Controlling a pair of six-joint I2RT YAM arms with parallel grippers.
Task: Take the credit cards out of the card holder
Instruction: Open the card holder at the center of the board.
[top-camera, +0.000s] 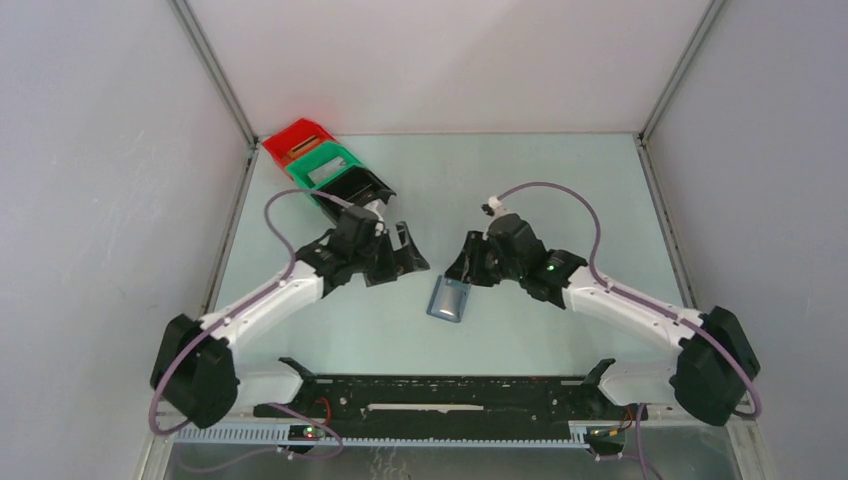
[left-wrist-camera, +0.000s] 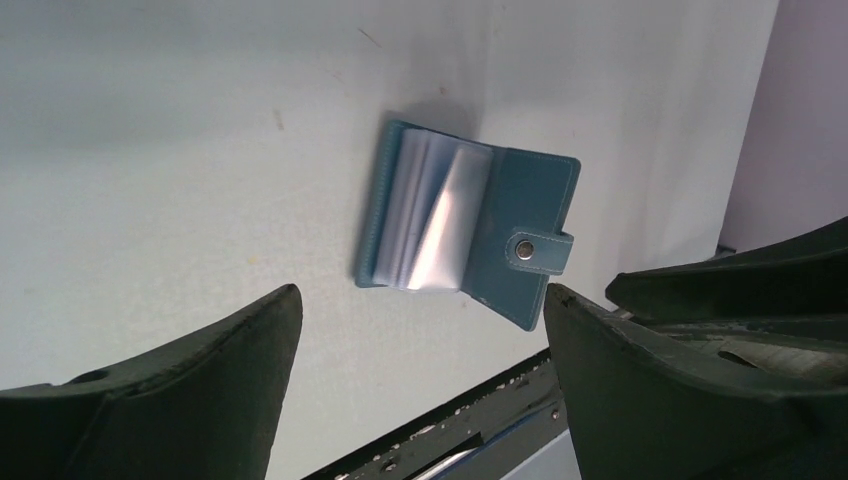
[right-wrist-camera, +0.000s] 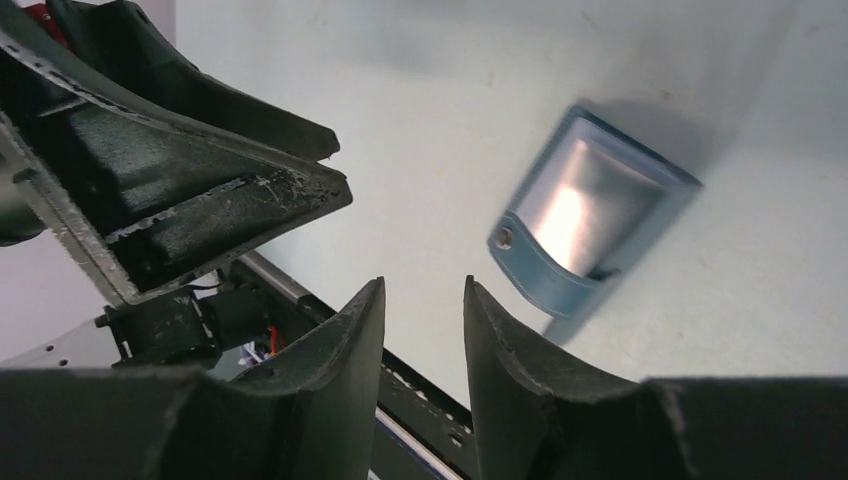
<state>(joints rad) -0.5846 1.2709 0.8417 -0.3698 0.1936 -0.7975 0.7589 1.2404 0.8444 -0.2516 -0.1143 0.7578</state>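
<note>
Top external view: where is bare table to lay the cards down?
Free: the far right table, between the right arm and the back wall; also the strip between the card holder and the black rail. Crowded: around the card holder and the far-left bins.

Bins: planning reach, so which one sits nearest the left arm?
The black bin, at the row's near end; green bin and red bin lie behind.

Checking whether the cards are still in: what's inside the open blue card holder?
The card holder lies open, with a fan of glossy silvery leaves on its left half. Whether these are cards or sleeves is unclear, and anything under them is hidden.
</note>
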